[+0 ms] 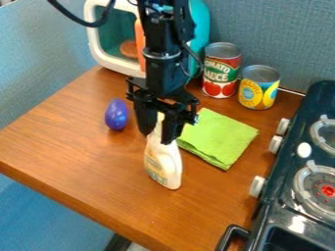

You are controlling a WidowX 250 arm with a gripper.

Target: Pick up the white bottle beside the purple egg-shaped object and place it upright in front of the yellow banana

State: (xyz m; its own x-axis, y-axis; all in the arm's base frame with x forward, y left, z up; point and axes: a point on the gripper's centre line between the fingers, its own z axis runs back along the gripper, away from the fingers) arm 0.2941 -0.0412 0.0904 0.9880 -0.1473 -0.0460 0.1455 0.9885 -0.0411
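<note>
In the camera view, the black gripper (157,133) is partly open close to the top of a white bottle (163,164). The bottle is upright near the middle of the wooden table (85,147); whether its base touches the wood cannot be told. A folded green cloth (221,137) lies just beside it, toward the stove (278,211). A purple egg-shaped toy (117,115) lies on the other side. Two cans (222,71) stand behind the cloth.
</note>
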